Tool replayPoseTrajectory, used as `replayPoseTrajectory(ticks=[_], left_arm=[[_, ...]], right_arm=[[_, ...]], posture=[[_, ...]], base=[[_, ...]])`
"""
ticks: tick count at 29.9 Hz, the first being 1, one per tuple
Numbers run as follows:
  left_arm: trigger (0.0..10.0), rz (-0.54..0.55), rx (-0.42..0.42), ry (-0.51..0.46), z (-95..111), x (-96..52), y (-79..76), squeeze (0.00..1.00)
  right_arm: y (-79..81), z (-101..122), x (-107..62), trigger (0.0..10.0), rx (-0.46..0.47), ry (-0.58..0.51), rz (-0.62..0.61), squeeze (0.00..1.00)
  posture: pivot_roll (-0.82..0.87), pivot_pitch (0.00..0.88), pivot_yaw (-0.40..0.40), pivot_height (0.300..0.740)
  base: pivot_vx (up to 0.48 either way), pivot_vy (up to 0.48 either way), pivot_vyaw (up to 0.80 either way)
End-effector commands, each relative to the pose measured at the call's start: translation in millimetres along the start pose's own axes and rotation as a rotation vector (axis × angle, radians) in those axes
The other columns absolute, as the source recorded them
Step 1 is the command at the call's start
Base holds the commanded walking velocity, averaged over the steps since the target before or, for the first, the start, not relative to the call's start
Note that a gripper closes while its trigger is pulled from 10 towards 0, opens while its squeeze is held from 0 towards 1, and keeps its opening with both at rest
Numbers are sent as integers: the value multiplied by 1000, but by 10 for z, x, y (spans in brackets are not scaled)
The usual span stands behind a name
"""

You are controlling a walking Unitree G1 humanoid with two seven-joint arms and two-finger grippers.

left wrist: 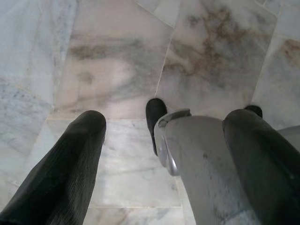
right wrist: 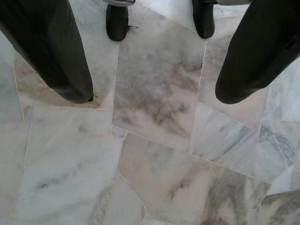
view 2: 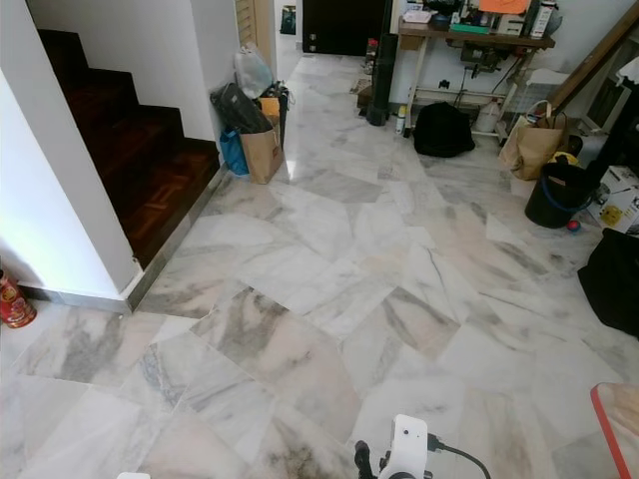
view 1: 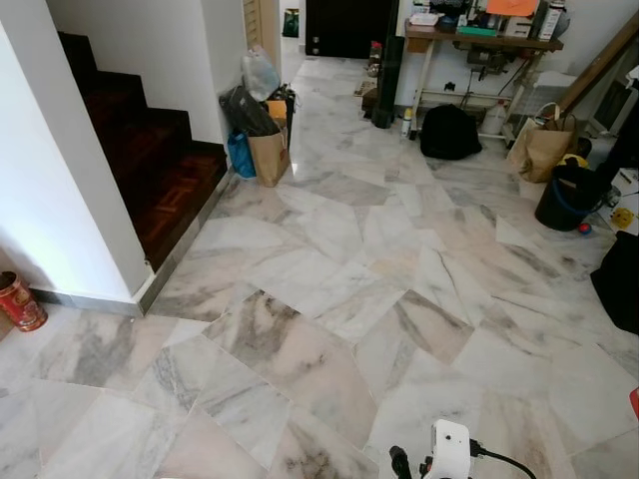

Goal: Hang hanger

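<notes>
I stand on a marble floor (view 1: 329,299), and both arms hang down at my sides. In the left wrist view my left gripper (left wrist: 172,115) points at the floor, open, with nothing held; my own silver leg and black foot (left wrist: 155,115) lie behind the gap. My right gripper (right wrist: 157,93) also hangs open over bare tiles, its black fingers (right wrist: 61,56) wide apart, with my two feet (right wrist: 117,21) beyond them. A white part of my body (view 1: 449,449) shows at the bottom of the head views.
Dark wooden stairs (view 1: 150,160) rise at the left behind a white wall (view 1: 60,200), with a red tin (view 1: 18,299) at its foot. Bags (view 1: 262,130) stand by the stairs. A worktable (view 1: 479,42), black backpack (view 1: 449,132), paper bag (view 1: 544,145) and black bucket (view 1: 567,198) crowd the far right.
</notes>
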State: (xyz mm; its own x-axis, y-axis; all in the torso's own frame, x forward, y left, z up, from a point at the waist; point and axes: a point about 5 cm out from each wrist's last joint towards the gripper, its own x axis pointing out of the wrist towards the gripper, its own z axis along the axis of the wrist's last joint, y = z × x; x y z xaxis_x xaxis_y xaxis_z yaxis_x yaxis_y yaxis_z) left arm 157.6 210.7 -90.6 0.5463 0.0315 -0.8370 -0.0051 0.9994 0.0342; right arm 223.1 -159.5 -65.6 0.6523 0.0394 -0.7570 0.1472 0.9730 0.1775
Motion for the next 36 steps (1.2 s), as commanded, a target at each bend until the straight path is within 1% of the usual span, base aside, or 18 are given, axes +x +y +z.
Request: replayPoseTrajectory(ticks=[1,10,16,17,18,21,25,28,29,30,33,34,36], left_arm=[[10000,-4,14,7,-30,-3,-21,0],[10000,-16,21,26,-132,-12,-136,0],[10000,-37,69,57,-241,-33,-192,0],[10000,-39,93,60,-260,-38,-202,0],[10000,-31,87,62,-290,-45,-220,0],[10000,-27,64,68,-295,-43,-231,0],[10000,-32,75,56,-242,-28,-240,0],[10000,4,19,47,-221,-25,-202,0],[10000,13,-2,49,-225,-26,-190,0],[10000,15,-7,50,-226,-27,-188,0],[10000,12,-12,56,-250,-31,-205,0],[10000,12,-4,53,-207,-24,-149,0],[10000,12,-3,49,-179,-20,-121,0]], right_arm=[[-29,-32,-7,10000,6,17,-10,0],[-39,-40,-8,10000,-11,26,-9,0],[-41,-39,-8,10000,-17,29,-6,0],[-41,-37,-8,10000,-21,29,-5,0],[-45,-31,-8,10000,-24,28,-6,0],[-48,-19,-6,10000,-30,24,-11,0],[-50,16,-2,10000,-52,11,-22,0],[-56,41,0,10000,-55,-1,-32,0],[-56,50,1,10000,-75,-2,-29,0],[-56,55,2,10000,-87,-2,-28,0],[-50,78,5,10000,-164,-2,-16,0],[-46,78,5,10000,-171,-1,-15,0],[-47,72,6,10000,-169,3,-21,0]], posture=[[119,0,-41,740],[122,12,-49,740],[122,19,-51,740],[119,23,-50,740],[113,27,-49,740],[95,30,-46,740],[65,36,-38,740],[42,44,-37,740],[32,42,-35,740],[25,41,-33,740],[11,46,-26,740],[11,46,-25,740],[15,44,-25,740]], base=[[0,0,-800],[0,0,-800],[0,0,-800],[0,0,-800],[0,-480,-800],[0,-252,-800],[0,0,-800],[0,0,-800],[0,0,-800],[0,0,-800],[0,0,-800],[0,0,-800],[0,0,-800]])
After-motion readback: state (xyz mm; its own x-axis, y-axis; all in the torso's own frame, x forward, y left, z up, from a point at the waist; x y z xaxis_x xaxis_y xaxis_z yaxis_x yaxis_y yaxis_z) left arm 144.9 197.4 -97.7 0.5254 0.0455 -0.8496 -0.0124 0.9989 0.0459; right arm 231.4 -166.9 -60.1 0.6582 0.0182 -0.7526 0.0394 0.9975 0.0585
